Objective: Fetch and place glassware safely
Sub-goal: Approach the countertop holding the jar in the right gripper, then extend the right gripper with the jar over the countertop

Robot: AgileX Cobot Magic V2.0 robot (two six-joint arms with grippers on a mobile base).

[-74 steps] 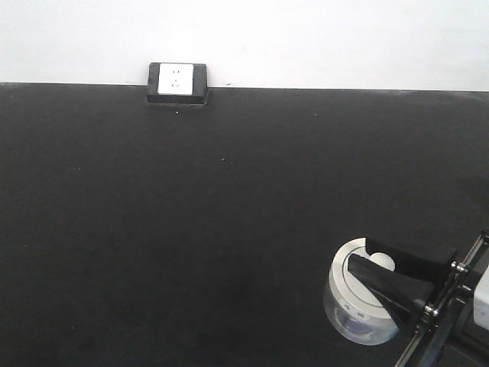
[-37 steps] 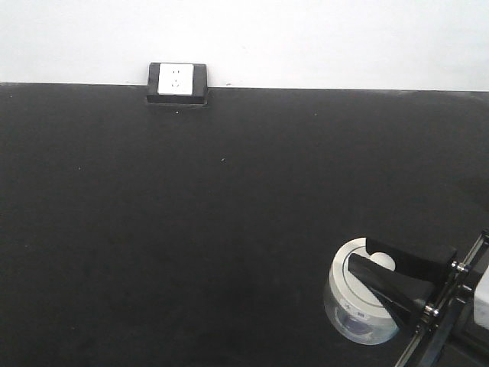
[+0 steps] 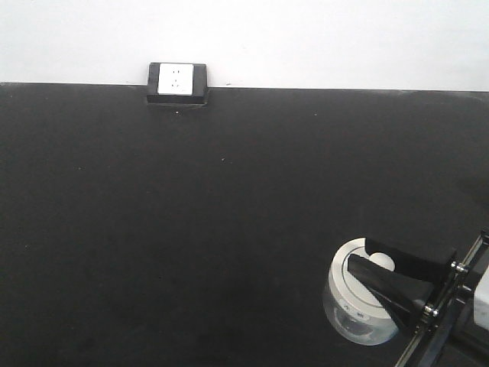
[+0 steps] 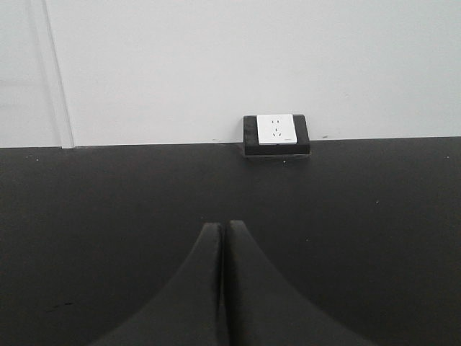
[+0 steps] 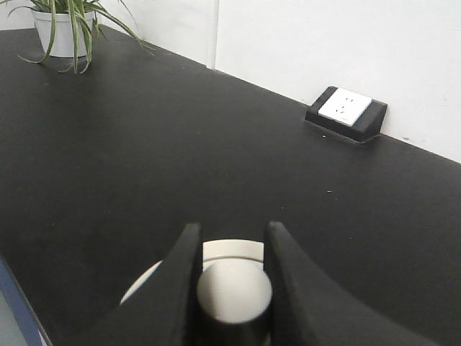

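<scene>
Grip secured: my right gripper [image 5: 232,241] clamps knob [image 5: 234,290] of white-lidded squat clear glass jar [image 3: 348,306]; placing seemingly remains. Left gripper [image 4: 221,229] pressed closed, empty.

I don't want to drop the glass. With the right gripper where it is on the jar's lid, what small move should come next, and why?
Probably a slow, slight test lift straight up. The right gripper looks closed on the knob of the white lid only, not the glass jar itself, so the lid may come away from the glass.
</scene>
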